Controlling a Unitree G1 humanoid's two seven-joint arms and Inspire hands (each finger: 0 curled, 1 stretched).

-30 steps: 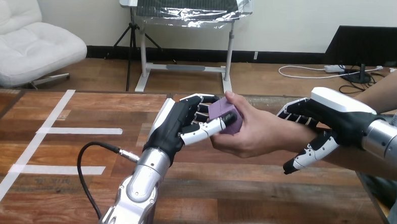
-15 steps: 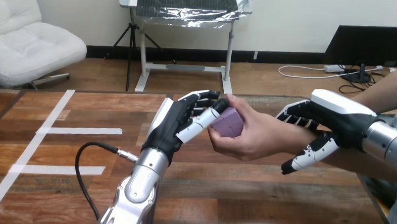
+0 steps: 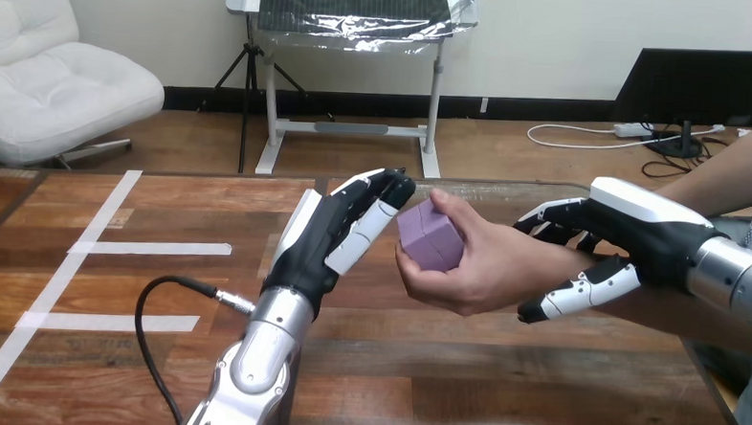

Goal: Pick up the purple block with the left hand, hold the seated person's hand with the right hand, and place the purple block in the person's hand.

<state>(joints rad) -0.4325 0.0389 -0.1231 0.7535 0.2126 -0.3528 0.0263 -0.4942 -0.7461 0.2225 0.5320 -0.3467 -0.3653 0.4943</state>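
1. By my read the task is nearly finished: the purple block sits in the person's hand, whose fingers and thumb wrap it, raised above the counter.
2. My left robot hand is open, fingers straight and holding nothing. Its fingertips are just beside the block, and I can't tell whether they touch it.
3. My right robot hand is curled round the person's wrist, fingers over the top and thumb underneath.
4. What's left, I judge, is drawing the left robot hand clear and letting go of the wrist.
5. The only receptacle here is the person's cupped hand, and it holds the one block.
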